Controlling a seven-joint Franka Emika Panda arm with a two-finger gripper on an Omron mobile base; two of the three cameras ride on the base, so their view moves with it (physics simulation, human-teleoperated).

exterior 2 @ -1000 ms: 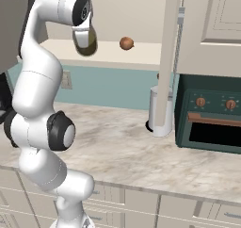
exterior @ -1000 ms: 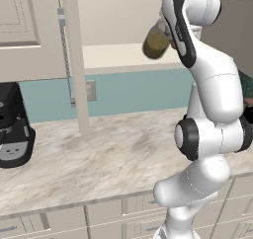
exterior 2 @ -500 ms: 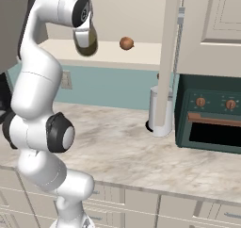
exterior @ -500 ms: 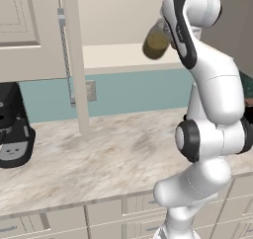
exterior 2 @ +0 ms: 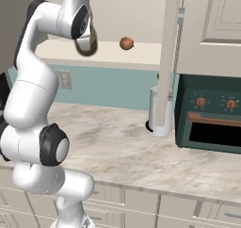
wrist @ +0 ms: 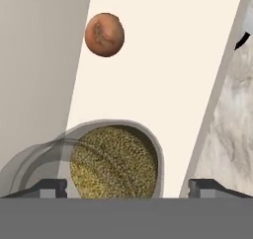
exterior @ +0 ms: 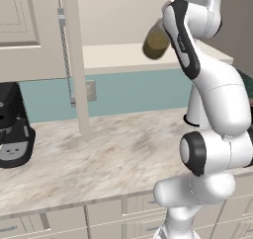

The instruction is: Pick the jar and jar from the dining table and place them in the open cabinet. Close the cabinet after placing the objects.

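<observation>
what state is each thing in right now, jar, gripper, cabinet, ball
jar: upright on the cabinet shelf, between the open fingers
gripper: open, fingers apart on either side of the jar
cabinet: open, door swung out
ball: resting on the shelf, apart from the jar

Teal backsplash, marbled countertop, black coffee machine, dark green oven, beige drawers
</observation>
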